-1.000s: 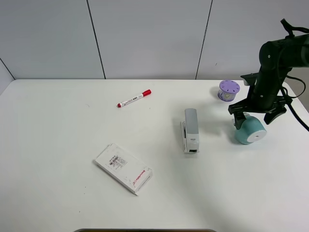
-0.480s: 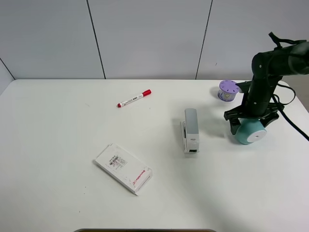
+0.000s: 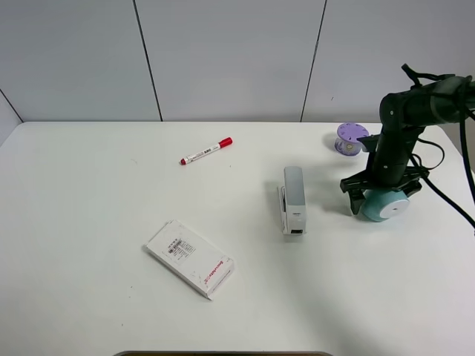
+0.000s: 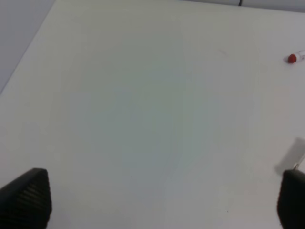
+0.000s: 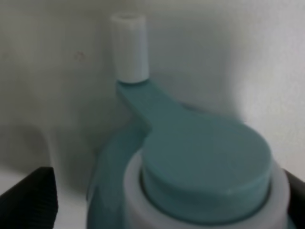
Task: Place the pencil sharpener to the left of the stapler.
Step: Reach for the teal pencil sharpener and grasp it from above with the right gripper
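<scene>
The right tool [image 3: 381, 191] stands open astride the teal barrel-shaped plastic pencil sharpener [image 3: 386, 206]. In the wrist view its dark fingers [image 5: 27, 196] sit at the far edges, and a gap shows between one finger and the teal body. The sharpener lies on the white table [image 3: 89, 193] to the right of the slim grey-and-white stapler [image 3: 293, 199], apart from it, with its pale round face turned forward. A small purple cylinder with a dotted top [image 3: 350, 138] stands behind the stapler and to its right. A red-capped marker [image 3: 205, 151] lies behind the stapler and to its left. A flat white labelled box [image 3: 190, 258] lies in front of the stapler and to its left. The left tool [image 4: 157, 202] is spread wide over bare table and holds nothing.
</scene>
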You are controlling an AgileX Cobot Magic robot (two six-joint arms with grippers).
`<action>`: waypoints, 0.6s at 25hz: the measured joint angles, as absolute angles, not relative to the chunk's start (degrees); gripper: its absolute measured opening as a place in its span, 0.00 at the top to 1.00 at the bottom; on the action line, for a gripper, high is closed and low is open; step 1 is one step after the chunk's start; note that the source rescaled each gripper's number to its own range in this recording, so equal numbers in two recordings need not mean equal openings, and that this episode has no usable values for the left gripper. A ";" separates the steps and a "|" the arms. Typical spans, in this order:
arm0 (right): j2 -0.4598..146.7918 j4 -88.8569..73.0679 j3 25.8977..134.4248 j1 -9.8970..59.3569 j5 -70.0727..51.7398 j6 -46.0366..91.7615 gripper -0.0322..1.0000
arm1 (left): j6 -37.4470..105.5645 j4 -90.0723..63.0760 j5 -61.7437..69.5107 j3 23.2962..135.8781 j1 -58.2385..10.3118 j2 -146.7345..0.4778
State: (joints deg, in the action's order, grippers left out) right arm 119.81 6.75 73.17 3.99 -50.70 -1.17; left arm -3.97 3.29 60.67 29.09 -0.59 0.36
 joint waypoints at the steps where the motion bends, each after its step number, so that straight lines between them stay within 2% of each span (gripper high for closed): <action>1: 119.81 6.75 73.17 3.99 -50.59 -1.17 0.08 | -3.97 3.29 60.67 29.09 -0.59 0.36; 2: 119.81 6.75 73.17 3.99 -50.60 -1.17 0.15 | -3.97 3.29 60.67 29.09 -0.59 0.36; 3: 119.81 6.89 73.17 3.99 -50.60 -1.17 0.27 | -3.97 3.29 60.67 29.09 -0.59 0.36; 7: 119.81 7.86 73.17 3.94 -50.53 -1.17 0.87 | -3.97 3.29 60.67 29.09 -0.59 0.36; 8: 119.81 7.93 73.17 3.89 -50.53 -1.17 0.95 | -3.97 3.29 60.67 29.09 -0.59 0.36; 15: 119.81 7.93 73.17 3.83 -50.53 -1.17 0.96 | -3.97 3.29 60.67 29.09 -0.59 0.36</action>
State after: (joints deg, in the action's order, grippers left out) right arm 119.81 7.93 73.17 3.83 -50.53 -1.17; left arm -3.97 3.29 60.67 29.09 -0.59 0.36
